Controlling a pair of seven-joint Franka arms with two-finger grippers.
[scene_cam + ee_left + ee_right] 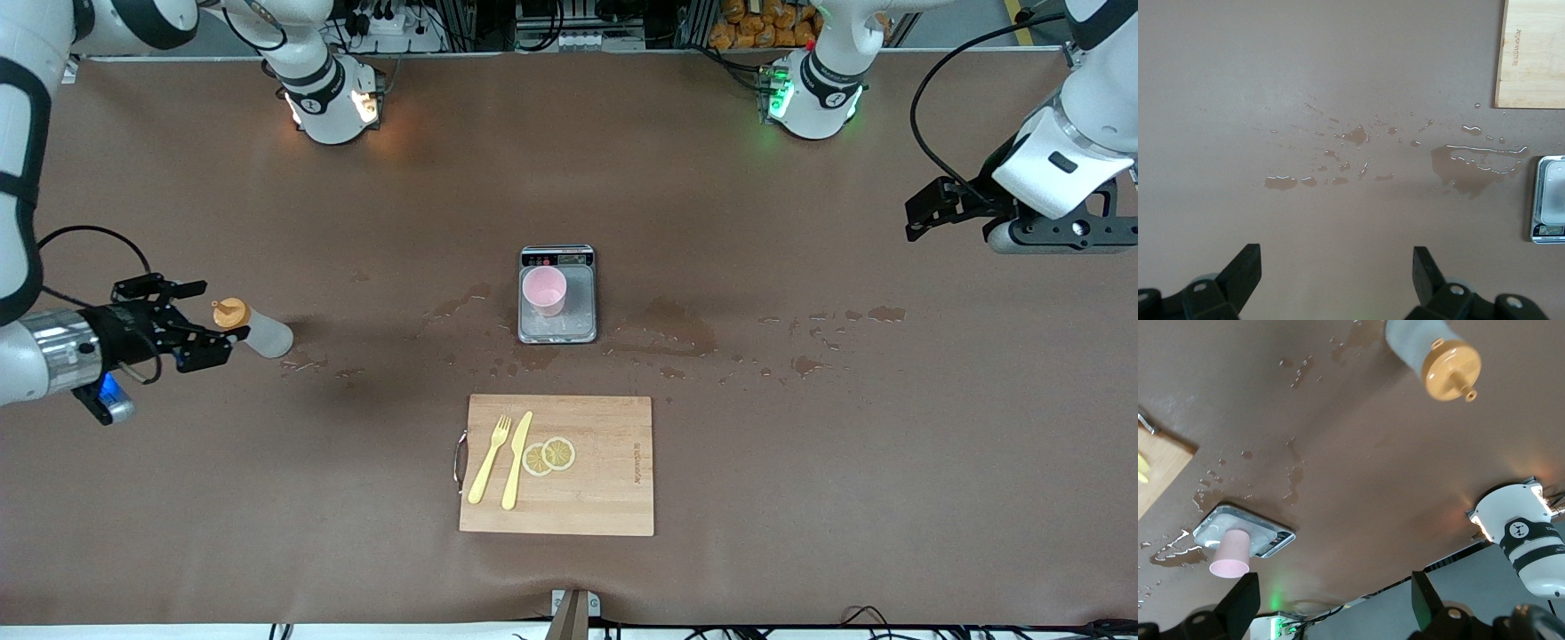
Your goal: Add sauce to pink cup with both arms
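Note:
The sauce (258, 330) is a whitish squeeze bottle with an orange cap, standing upright near the right arm's end of the table, cap toward my right gripper (201, 320). That gripper is open just short of the cap, with nothing between its fingers. In the right wrist view the sauce (1431, 348) shows ahead of the open right gripper (1336, 597). The pink cup (544, 291) stands upright on a grey scale (582, 322) at mid-table; the cup (1231, 553) also appears there. My left gripper (917, 222) waits open, high over the left arm's end; between its fingers (1337, 267) is only bare table.
A wooden cutting board (605, 498) with a yellow fork (489, 460), a knife (516, 460) and lemon slices (548, 455) lies nearer the front camera than the scale. Wet patches (685, 333) spread around the scale and toward the left arm's end.

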